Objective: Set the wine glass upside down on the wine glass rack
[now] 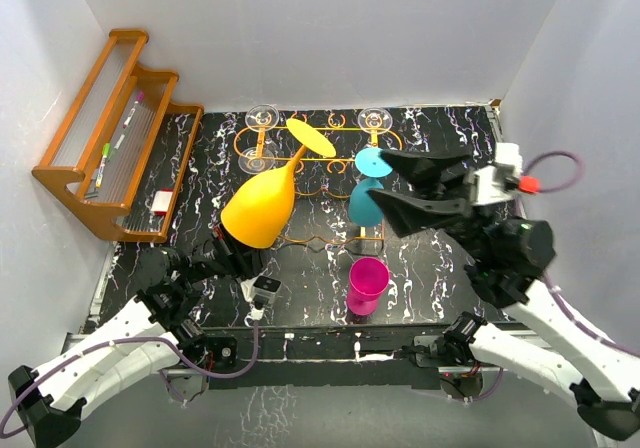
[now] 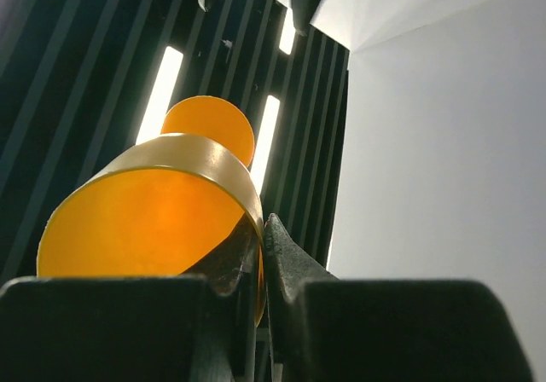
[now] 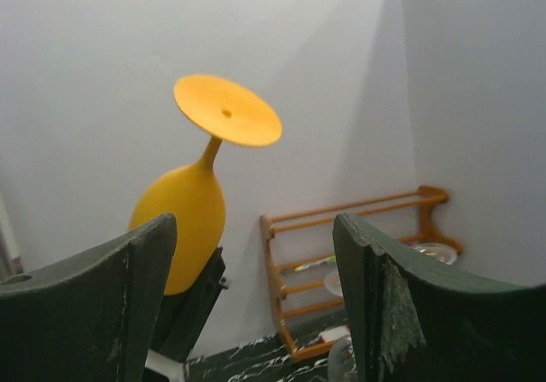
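My left gripper (image 1: 234, 252) is shut on the rim of a yellow wine glass (image 1: 258, 211). The glass is lifted and tilted, bowl low and foot pointing up toward the back. In the left wrist view the left gripper (image 2: 263, 228) pinches the wine glass (image 2: 153, 228) wall, one finger inside the bowl. The orange wire wine glass rack (image 1: 320, 240) stands just behind and right of it. My right gripper (image 1: 380, 180) hovers open over the rack's right part, holding nothing. In the right wrist view the right gripper (image 3: 254, 222) is open, with the wine glass (image 3: 183, 207) beyond it.
A teal glass (image 1: 368, 193) hangs upside down in the rack under my right gripper. Clear glasses (image 1: 262, 116) sit at the rack's back. A pink cup (image 1: 367, 285) stands near the front. A brown wooden shelf (image 1: 120, 138) fills the left side, also visible as the wooden shelf (image 3: 350, 254).
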Available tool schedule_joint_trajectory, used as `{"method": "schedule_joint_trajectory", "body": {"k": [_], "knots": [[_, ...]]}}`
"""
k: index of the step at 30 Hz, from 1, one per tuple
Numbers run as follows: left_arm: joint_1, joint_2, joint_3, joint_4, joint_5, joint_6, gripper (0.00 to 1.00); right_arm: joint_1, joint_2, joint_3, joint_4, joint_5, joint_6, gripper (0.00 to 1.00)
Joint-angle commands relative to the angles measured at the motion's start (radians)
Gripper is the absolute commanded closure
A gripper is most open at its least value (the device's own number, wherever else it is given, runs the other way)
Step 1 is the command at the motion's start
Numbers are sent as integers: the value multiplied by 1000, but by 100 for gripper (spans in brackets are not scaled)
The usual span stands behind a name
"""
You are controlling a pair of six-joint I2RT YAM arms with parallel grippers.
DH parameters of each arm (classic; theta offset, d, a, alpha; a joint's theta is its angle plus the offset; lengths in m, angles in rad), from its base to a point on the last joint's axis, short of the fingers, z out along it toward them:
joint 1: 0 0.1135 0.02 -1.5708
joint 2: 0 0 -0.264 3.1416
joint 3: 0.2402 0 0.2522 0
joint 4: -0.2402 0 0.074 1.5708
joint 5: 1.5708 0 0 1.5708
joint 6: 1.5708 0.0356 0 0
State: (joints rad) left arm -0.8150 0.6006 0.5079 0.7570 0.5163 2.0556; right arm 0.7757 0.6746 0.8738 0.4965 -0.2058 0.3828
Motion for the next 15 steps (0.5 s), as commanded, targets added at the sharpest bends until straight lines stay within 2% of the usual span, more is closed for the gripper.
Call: {"method": "schedule_joint_trajectory", "body": {"k": [1, 10, 15], "knots": [[16, -5, 7, 65, 55, -18, 100, -2, 162, -5, 253, -223, 116, 23], [16, 51, 32, 70, 116, -12, 100, -1, 380, 39, 582, -301, 188, 22], [15, 67, 33, 61, 126, -8, 100, -1, 428, 44, 715, -313, 254, 23]]}}
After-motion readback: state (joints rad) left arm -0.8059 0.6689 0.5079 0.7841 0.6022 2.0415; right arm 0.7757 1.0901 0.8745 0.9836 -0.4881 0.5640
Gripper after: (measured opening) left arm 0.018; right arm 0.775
